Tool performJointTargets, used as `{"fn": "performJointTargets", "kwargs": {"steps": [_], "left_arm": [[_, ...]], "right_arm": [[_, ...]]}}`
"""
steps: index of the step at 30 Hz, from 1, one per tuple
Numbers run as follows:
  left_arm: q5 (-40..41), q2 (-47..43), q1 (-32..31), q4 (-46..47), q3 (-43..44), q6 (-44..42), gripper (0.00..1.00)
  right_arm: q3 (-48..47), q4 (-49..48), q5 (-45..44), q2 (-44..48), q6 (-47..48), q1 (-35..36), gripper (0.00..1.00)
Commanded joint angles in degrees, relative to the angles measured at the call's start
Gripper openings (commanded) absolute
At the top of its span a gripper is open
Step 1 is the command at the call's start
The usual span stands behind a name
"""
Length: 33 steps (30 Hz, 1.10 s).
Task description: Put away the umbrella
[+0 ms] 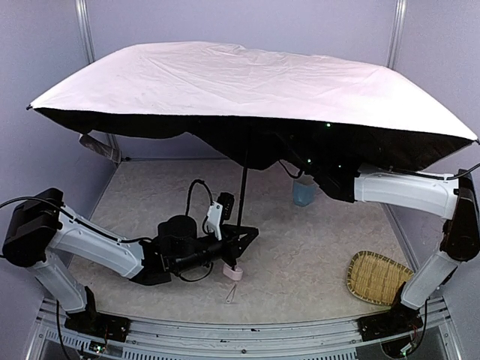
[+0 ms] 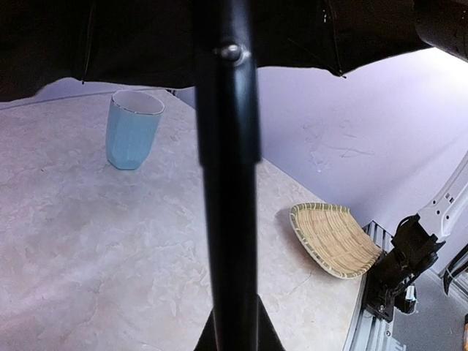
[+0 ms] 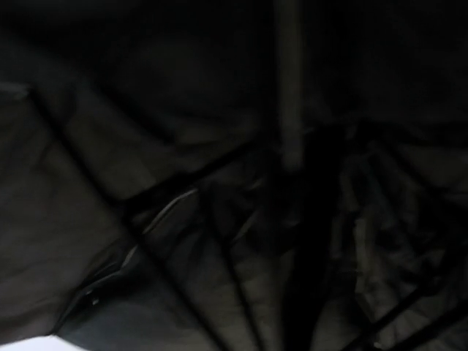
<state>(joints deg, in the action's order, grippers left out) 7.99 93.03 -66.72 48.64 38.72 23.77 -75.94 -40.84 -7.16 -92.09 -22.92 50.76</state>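
Observation:
The umbrella [image 1: 247, 82] stands open, its pale pink canopy spread over most of the table and its black lining facing down. Its thin black shaft [image 1: 242, 195] drops to a small pink handle [image 1: 232, 271] that hangs above the table. My left gripper [image 1: 238, 241] is shut on the shaft just above the handle. The left wrist view has the shaft [image 2: 228, 183] running up between the fingers. My right arm [image 1: 405, 191] reaches under the canopy, which hides its gripper. The right wrist view is dark and shows only lining [image 3: 183, 241], ribs and the shaft [image 3: 289, 88].
A light-blue cup [image 1: 303, 192] stands upright under the canopy, right of the shaft, and shows in the left wrist view too [image 2: 133, 130]. A woven bamboo tray [image 1: 377, 276] lies at the near right beside the right arm's base. Walls enclose the table.

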Motion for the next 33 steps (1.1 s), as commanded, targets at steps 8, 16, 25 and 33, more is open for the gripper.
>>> {"fn": "performJointTargets", "kwargs": {"steps": [8,16,25,33], "left_arm": [[3.96,1.95,-2.36,6.44,2.55,-2.41,0.00],[11.06,4.25,-4.00,11.67,1.33,-4.10,0.00],[13.54,5.56,-4.28,15.29,0.92,-2.94,0.00],[14.51,5.30,-4.99,14.45,1.80,-3.42,0.00]], "right_arm": [[-0.13,4.60,-13.23,0.14,-5.67,-1.11,0.64],[-0.59,8.37,-13.86,-1.63,-7.26,-1.19,0.98],[-1.02,10.37,-9.26,-2.11,-5.61,-1.07,0.88],[2.43,3.90,-8.15,-0.68,-3.85,-0.94,0.47]]}}
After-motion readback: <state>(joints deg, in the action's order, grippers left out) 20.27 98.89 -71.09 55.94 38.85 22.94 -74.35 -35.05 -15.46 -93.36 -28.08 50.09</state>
